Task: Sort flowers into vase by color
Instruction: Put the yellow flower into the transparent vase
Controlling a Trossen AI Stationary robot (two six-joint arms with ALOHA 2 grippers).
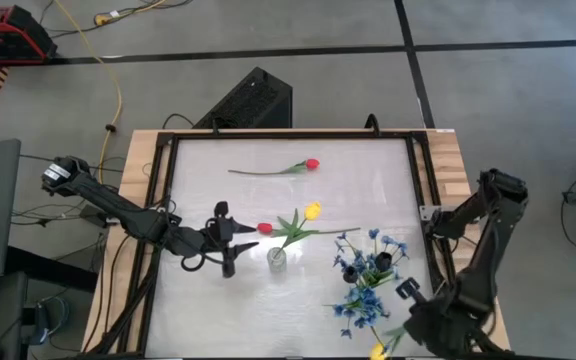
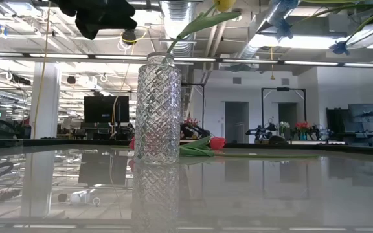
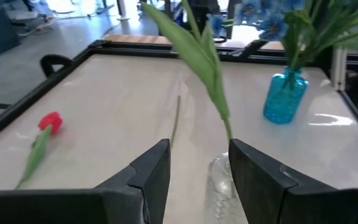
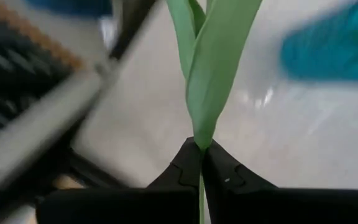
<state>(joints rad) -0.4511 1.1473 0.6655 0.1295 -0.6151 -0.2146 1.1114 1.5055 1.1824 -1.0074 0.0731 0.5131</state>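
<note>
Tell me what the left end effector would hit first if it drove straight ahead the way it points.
Most likely the clear glass vase holding the yellow tulip: it stands right ahead of the open left end effector. The depth between them is unclear.

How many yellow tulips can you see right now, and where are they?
2. One yellow tulip stands in the clear glass vase mid-table. The other yellow tulip is at the near right edge, its stem pinched in the right claw. Others may hide behind the blue sprays.
</note>
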